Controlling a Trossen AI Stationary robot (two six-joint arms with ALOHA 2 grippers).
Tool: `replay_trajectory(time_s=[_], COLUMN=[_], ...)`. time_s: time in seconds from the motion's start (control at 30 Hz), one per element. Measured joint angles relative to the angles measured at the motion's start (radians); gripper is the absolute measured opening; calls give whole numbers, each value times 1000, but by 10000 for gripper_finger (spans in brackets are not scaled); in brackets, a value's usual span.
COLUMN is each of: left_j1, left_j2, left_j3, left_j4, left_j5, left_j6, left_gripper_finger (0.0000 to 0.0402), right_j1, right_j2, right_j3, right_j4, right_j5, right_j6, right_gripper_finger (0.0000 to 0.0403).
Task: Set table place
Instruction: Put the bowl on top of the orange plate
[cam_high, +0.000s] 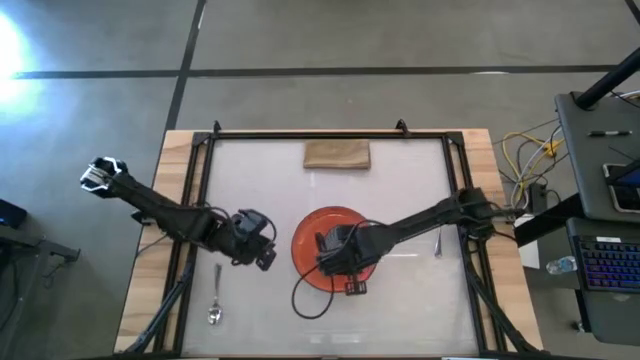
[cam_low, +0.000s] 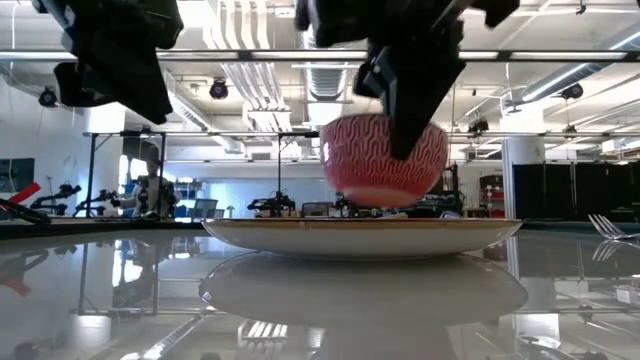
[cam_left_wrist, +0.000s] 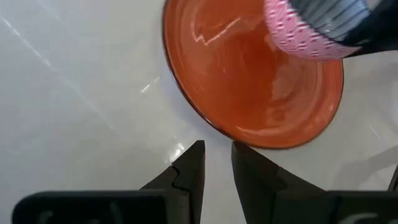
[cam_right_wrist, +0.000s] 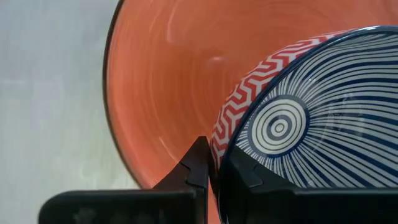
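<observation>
I see the right gripper (cam_right_wrist: 214, 167) pinching the bowl (cam_low: 385, 160) rim just above the plate (cam_high: 318, 238) mid-table (cam_high: 400, 200). My left gripper (cam_left_wrist: 217, 167) hovers beside, fingers narrowly apart. Glossy white surface mirrors ceiling lights; spoon (cam_high: 215, 300) near me, napkin (cam_high: 337, 154) far.

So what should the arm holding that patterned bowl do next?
Probably lower it a little: the right tool grips the rim of the red zigzag bowl with the blue-striped inside, which hangs just above the round orange plate, not yet resting on it.
</observation>
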Motion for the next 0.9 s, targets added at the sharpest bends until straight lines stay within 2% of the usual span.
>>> replay_trajectory(time_s=[0.3,0.5,0.9], left_j1=[-92,-100,-100], left_j2=[24,21,20], left_j3=[2,2,2], left_j4=[5,5,2], left_j5=[-28,-50,-73], left_j6=[-72,-75,-72], left_gripper_finger=[66,66,66], right_j1=[-10,-44,-51], right_j2=[52,55,55], right_j3=[45,44,38], right_j4=[16,43,59], right_j5=[3,-6,-94], right_j6=[-30,-43,-62], right_gripper_finger=[13,13,13])
